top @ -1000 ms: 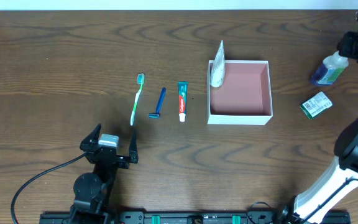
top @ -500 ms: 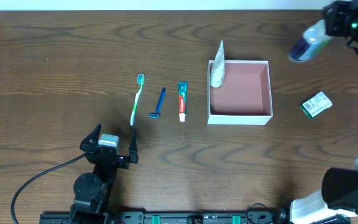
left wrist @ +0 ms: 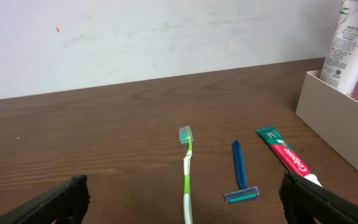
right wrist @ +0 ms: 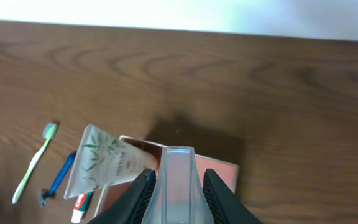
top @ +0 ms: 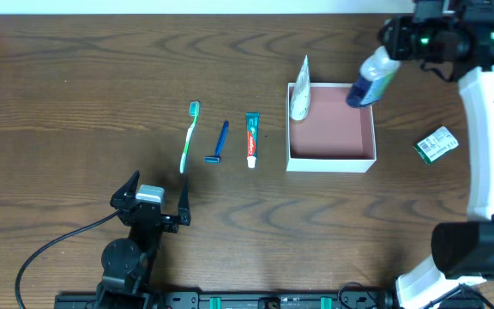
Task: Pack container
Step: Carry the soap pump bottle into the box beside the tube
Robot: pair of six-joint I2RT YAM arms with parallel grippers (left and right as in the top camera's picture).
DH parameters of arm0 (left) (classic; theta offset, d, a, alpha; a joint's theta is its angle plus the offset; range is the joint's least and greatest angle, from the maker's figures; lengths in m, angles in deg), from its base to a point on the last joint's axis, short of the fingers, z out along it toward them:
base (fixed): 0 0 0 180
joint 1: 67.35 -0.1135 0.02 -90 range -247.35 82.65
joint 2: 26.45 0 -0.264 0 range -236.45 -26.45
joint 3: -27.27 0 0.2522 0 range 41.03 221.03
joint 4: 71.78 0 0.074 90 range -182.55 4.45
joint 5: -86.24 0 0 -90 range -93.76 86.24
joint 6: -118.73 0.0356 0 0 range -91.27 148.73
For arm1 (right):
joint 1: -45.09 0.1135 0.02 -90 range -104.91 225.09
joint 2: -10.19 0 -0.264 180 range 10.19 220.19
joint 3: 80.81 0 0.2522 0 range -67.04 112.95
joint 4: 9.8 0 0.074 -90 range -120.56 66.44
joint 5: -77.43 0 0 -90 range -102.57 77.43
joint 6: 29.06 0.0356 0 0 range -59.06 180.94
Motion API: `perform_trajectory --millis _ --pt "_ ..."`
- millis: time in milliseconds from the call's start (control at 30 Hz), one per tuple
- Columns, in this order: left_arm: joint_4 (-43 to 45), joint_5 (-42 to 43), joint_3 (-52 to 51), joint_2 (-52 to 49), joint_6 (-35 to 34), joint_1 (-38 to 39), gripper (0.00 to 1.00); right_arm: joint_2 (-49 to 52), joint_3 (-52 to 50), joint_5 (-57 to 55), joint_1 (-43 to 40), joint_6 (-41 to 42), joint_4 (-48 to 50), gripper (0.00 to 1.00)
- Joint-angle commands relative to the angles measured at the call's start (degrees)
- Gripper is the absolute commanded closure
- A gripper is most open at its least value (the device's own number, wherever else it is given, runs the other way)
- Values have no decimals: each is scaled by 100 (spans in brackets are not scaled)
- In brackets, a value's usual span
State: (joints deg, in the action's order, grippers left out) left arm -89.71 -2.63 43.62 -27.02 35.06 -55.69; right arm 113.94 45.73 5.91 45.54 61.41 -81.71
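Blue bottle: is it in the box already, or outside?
Outside: the right jaws hold the bottle, tilted, in the air over the box's back corner.

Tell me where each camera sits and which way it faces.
Overhead: above the table, looking straight down; both arms show, left gripper open, right gripper holding the bottle over the container.
Left wrist: low, facing forward across the table at toothbrush, razor and toothpaste; its fingers fill the bottom corners.
Right wrist: high, facing down past the bottle clamped between its fingers.
Shared: both wrist views show the white tube leaning in the container.
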Motion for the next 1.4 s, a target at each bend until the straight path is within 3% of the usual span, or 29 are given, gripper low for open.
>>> perform_trajectory --millis 0,367,567,1367 --pt "-85 -7 -184 35 94 -35 2 181 44 -35 260 168 79 75" --pt "-87 -7 -184 35 94 -35 2 798 44 -1412 769 1314 203 71" --pt "-85 -7 -184 35 94 -35 2 835 42 -1543 778 1832 197 74" --pt "-85 -7 -184 35 94 -35 2 1104 -7 -1893 955 2076 160 71"
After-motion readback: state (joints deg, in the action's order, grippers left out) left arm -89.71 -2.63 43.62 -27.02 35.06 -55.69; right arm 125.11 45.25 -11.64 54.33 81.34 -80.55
